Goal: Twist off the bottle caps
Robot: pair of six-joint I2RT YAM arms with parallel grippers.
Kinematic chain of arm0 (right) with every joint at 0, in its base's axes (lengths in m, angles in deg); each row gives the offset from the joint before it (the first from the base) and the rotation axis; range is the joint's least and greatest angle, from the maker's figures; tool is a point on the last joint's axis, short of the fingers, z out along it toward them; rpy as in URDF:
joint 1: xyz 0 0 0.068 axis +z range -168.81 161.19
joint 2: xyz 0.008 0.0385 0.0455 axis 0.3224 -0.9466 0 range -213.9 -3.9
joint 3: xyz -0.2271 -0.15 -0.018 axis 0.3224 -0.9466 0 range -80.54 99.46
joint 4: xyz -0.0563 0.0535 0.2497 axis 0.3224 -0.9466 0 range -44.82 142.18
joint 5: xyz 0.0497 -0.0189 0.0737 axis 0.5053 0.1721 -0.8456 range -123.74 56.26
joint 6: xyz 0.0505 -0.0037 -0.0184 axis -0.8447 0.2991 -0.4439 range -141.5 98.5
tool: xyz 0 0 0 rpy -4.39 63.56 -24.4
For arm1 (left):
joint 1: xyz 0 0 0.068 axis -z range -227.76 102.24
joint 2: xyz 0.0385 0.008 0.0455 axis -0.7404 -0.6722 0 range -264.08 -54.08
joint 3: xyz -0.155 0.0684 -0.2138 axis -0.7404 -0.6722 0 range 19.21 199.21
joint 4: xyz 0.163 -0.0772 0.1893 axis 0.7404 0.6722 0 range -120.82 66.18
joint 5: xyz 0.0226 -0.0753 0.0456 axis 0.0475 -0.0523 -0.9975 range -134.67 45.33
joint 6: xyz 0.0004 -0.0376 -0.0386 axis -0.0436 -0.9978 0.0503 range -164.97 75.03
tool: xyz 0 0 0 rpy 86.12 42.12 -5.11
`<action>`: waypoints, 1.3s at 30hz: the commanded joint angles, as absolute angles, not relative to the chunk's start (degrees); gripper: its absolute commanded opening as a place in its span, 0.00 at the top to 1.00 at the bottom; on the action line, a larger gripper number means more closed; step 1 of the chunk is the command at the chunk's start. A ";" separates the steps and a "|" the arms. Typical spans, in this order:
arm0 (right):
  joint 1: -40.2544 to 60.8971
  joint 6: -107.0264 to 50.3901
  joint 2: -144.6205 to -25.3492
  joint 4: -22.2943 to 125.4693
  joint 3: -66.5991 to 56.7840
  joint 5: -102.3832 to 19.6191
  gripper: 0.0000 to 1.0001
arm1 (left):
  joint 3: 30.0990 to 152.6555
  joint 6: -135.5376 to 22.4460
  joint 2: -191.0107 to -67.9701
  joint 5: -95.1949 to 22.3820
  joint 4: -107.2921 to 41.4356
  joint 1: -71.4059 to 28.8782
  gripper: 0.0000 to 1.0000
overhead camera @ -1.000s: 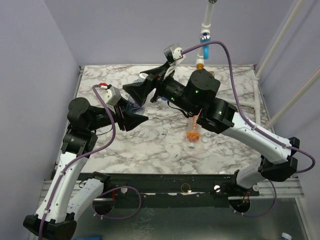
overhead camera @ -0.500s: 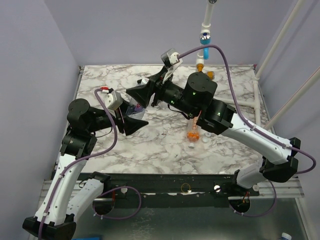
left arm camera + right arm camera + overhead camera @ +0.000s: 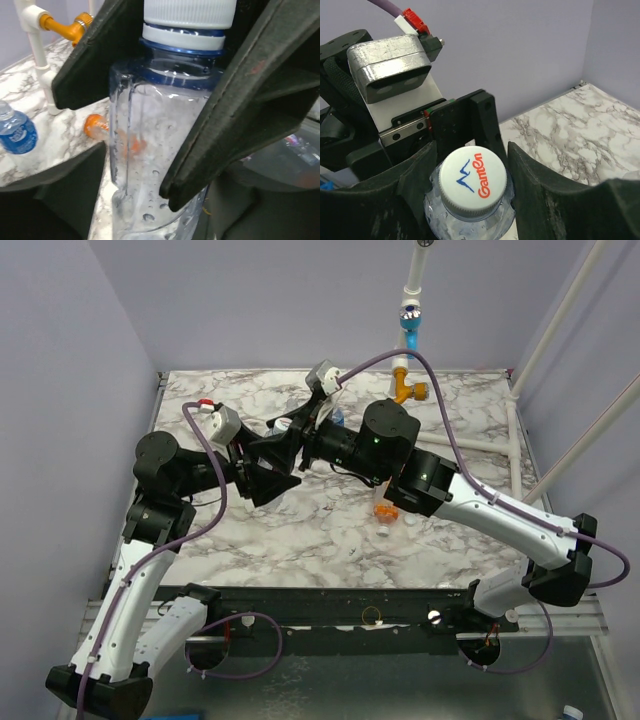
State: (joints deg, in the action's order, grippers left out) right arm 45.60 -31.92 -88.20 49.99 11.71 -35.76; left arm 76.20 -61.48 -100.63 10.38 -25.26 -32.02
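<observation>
1. Left end effector (image 3: 160,115) is closing on the clear bottle (image 3: 150,165), lifted centre-left over the worktop (image 3: 300,530).
2. Right end effector (image 3: 472,175) grips it below its white cap (image 3: 472,181).
3. Marbled surface, lilac walls (image 3: 250,300).

White arm links (image 3: 500,515), black joints (image 3: 160,455), purple cables (image 3: 383,6), red connector (image 3: 412,20); left end effector (image 3: 150,115) black, wedge-fingered.

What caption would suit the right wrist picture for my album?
Two black fingers pinch a clear bottle below its white Ganten cap, above a marble table.
</observation>
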 commanded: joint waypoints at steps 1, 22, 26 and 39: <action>45.81 -30.41 -85.90 55.22 10.60 -36.71 0.76 | 75.90 -62.63 -99.49 13.29 -27.40 -32.21 0.42; 45.86 -36.60 -87.59 35.67 22.24 -26.45 0.41 | 74.45 -47.77 -98.25 2.43 -22.37 -32.16 0.62; 45.83 -37.08 -88.69 34.77 22.85 -27.42 0.43 | 74.75 -48.33 -98.60 2.39 -22.43 -32.21 0.62; 45.67 -37.52 -90.60 36.63 23.35 -25.28 0.56 | 75.37 -49.03 -98.48 2.66 -22.56 -32.21 0.62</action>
State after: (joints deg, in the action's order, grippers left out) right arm 45.64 -37.16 -89.48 35.98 22.83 -26.93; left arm 74.67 -49.39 -98.64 3.30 -22.51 -31.95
